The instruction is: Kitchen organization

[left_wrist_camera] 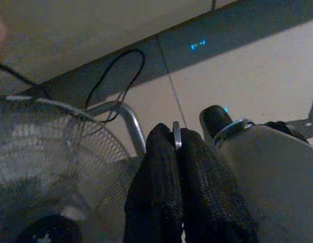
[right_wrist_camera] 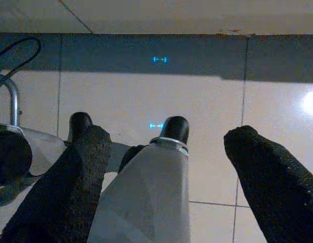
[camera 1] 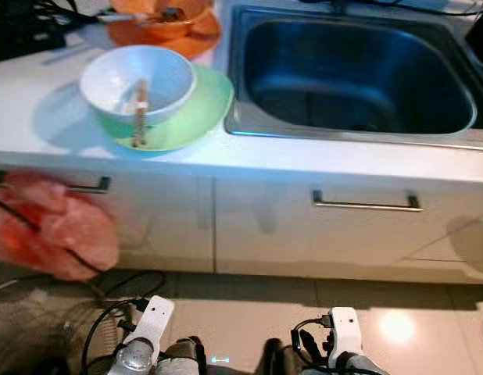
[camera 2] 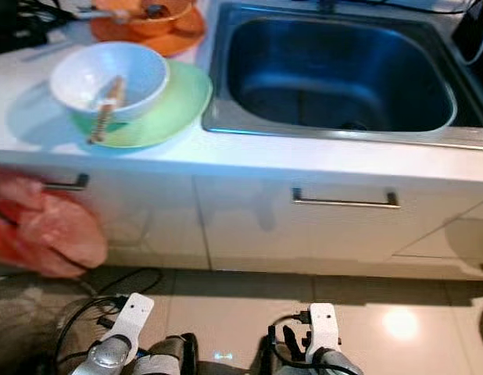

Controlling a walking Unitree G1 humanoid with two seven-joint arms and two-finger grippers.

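A white countertop point(camera 1: 38, 94) runs across the top of pale cabinet fronts. Toward its left end a green plate point(camera 1: 196, 109) lies flat near the front edge, its right rim close to the sink point(camera 1: 355, 70). A white bowl point(camera 1: 137, 80) sits on the plate, with a pair of wooden chopsticks point(camera 1: 140, 113) leaning out of it toward the front edge. Behind them, at the back edge, an orange plate point(camera 1: 196, 41) carries an orange bowl point(camera 1: 159, 11). The steel sink is set into the right part of the countertop. Below, a beige tiled floor point(camera 1: 249, 312) carries black cables point(camera 1: 128, 281) at its left side.
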